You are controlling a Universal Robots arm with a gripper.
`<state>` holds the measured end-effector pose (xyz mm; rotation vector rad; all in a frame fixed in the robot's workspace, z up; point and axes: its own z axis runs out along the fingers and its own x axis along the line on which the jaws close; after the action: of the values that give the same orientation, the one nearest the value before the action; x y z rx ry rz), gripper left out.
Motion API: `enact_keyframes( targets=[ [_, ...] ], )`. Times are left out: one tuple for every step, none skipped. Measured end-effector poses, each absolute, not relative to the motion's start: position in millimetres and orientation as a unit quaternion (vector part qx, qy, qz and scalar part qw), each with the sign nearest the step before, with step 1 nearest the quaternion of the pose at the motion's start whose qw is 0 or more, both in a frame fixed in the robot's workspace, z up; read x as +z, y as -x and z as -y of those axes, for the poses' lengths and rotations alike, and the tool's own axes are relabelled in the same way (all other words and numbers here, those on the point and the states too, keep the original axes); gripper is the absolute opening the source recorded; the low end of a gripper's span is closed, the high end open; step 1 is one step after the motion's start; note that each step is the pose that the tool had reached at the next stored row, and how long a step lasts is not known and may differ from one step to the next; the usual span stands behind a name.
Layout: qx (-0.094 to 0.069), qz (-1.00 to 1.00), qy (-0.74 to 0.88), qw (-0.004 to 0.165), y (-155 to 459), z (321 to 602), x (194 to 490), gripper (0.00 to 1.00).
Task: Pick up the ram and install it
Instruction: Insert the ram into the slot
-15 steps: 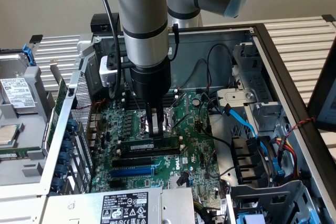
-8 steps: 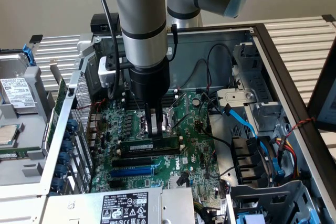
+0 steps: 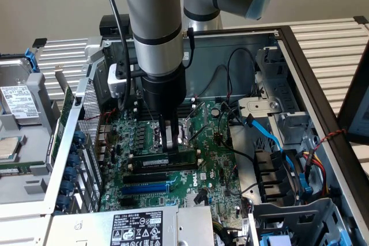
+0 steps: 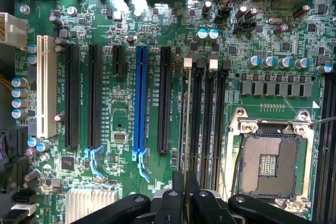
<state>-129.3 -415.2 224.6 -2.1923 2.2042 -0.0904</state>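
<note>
The ram (image 3: 151, 159) is a thin green stick with a white label strip, held level just over the black memory slots (image 3: 164, 168) of the motherboard. My gripper (image 3: 170, 145) comes straight down from the arm and is shut on the stick near its middle. In the wrist view the ram (image 4: 186, 129) is seen edge-on as a thin line between my fingertips, with the gripper (image 4: 186, 203) around it. It lies along the outermost memory slot, beside the empty black slots (image 4: 209, 124). Whether it is seated in the slot cannot be told.
The blue expansion slot (image 4: 140, 98) and black expansion slots lie parallel on one side, the open CPU socket (image 4: 273, 163) on the other. Blue cables (image 3: 271, 136) and drive bays crowd the exterior view's right. The case wall (image 3: 69, 142) stands at the exterior view's left.
</note>
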Motion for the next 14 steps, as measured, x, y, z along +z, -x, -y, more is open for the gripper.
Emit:
enact_keyframes(
  targets=[
    [-0.029,-0.709,0.705,0.016,129,415,224,0.14],
    [-0.029,-0.709,0.705,0.016,130,415,224,0.14],
    [-0.029,-0.709,0.705,0.015,130,415,224,0.15],
    [-0.026,-0.709,0.705,0.012,130,415,224,0.15],
    [-0.021,-0.709,0.705,0.008,130,415,224,0.22],
    [-0.016,-0.709,0.705,0.003,130,415,225,0.22],
    [-0.012,-0.709,0.705,-0.002,130,415,225,0.22],
    [-0.008,-0.709,0.705,-0.005,130,416,225,0.22],
    [-0.006,-0.709,0.705,-0.007,130,416,227,0.22],
    [-0.006,-0.709,0.705,-0.007,130,416,230,0.22],
    [-0.006,-0.709,0.705,-0.007,130,416,233,0.22],
    [-0.006,-0.709,0.705,-0.007,130,416,237,0.22],
    [-0.006,-0.709,0.705,-0.007,130,417,240,0.22],
    [-0.006,-0.709,0.705,-0.007,130,417,244,0.22]
  ],
)
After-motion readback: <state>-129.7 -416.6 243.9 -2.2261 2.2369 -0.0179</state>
